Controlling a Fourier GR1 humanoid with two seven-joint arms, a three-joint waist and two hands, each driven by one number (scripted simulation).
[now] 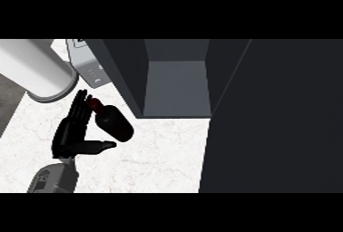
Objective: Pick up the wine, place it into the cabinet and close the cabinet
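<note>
At left of frame, the left hand (72, 131) stands open beside the wine (114, 121), fingers straight along its neck, thumb on the near side. It should curl round the body before lifting off the bench (154, 154) toward the open cabinet (178, 86), centre.

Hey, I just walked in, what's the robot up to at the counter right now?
The robot's left hand is at a dark wine bottle standing on the white marble counter, fingers straight along the bottle's left side and thumb out on its near side; it is not gripped yet. Just right of the bottle, the dark cabinet stands open, its door swung out and its inside holding nothing visible. A white cylinder sits at upper left. The right hand is out of view.
</note>
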